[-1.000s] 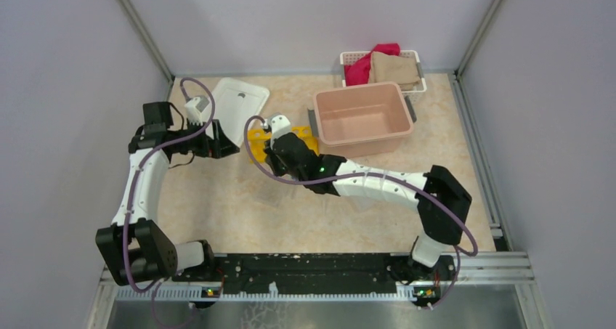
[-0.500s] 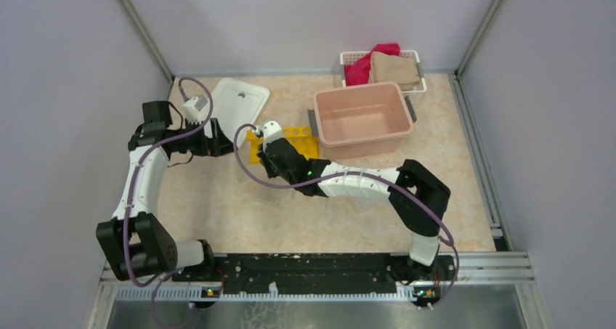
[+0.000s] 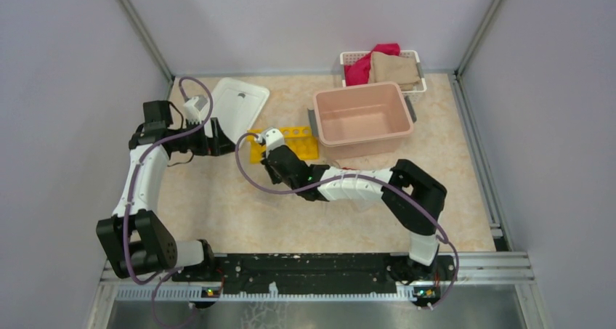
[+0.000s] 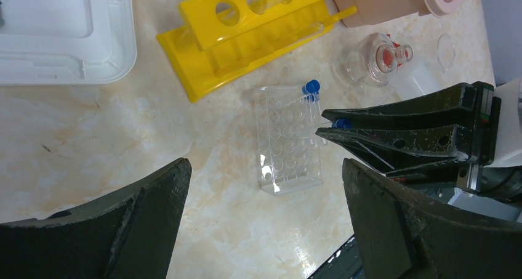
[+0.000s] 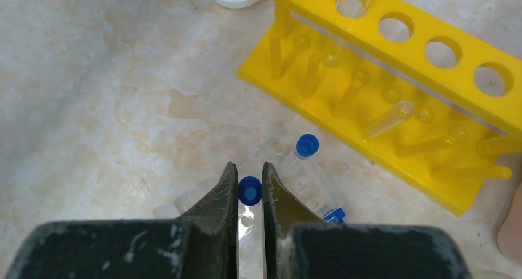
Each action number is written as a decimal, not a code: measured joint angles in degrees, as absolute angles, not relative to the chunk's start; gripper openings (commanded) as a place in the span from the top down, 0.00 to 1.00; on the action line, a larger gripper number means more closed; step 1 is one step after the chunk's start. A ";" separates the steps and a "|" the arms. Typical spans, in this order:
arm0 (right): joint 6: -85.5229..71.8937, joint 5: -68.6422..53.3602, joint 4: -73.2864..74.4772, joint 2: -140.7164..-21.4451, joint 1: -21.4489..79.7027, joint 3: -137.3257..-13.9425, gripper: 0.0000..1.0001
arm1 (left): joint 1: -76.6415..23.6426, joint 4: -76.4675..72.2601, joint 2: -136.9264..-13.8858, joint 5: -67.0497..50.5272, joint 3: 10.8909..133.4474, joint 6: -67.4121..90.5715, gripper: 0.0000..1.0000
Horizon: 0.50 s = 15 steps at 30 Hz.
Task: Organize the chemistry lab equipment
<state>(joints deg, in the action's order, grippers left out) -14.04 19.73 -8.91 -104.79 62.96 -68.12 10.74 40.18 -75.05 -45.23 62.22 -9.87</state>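
The right gripper (image 5: 248,171) pinches a little tube (image 5: 250,191) by its blue cap. The clear rack (image 4: 288,137) lies by its tips, and the yellow rack (image 5: 418,37) is just ahead. The left gripper (image 4: 265,168) is wide open and holds nothing.

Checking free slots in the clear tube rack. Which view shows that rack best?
Left wrist view: the clear rack shows almost whole, wells visible. Right wrist view catches only faint parts beside the right gripper; in the top view the right arm covers it.
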 measured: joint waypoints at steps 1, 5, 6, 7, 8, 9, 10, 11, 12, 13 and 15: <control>-14.04 19.75 -9.13 -104.81 62.96 -67.90 1.00 | 10.74 40.18 -75.05 -45.25 62.22 -9.85 0.01; -14.04 19.92 -9.72 -104.99 62.96 -67.81 1.00 | 10.76 40.18 -75.05 -45.28 62.22 -9.76 0.01; -14.04 19.92 -9.93 -105.06 62.96 -67.77 1.00 | 10.76 40.16 -75.05 -45.28 62.22 -9.74 0.01; -14.02 19.92 -10.15 -105.14 62.96 -67.72 1.00 | 10.76 40.16 -75.05 -45.28 62.22 -9.69 0.01; -13.98 19.94 -10.52 -105.19 62.96 -67.48 1.00 | 10.76 40.16 -75.05 -45.28 62.22 -9.67 0.01; -13.91 19.94 -10.55 -105.21 62.96 -67.44 1.00 | 10.76 40.16 -75.05 -45.28 62.22 -9.65 0.01; -13.89 19.94 -10.72 -105.32 62.96 -67.40 1.00 | 10.76 40.16 -75.05 -45.28 62.22 -9.65 0.01; -13.85 19.97 -10.83 -105.43 62.96 -67.40 1.00 | 10.76 40.16 -75.05 -45.28 62.22 -9.65 0.01; -13.65 19.94 -10.96 -105.56 62.96 -67.40 1.00 | 10.76 40.16 -75.05 -45.28 62.22 -9.65 0.01; -13.61 19.94 -11.11 -105.67 62.96 -67.37 1.00 | 10.76 40.16 -75.05 -45.28 62.22 -9.65 0.01; -13.50 19.94 -11.16 -105.82 62.96 -67.37 1.00 | 10.76 40.16 -75.05 -45.28 62.22 -9.65 0.01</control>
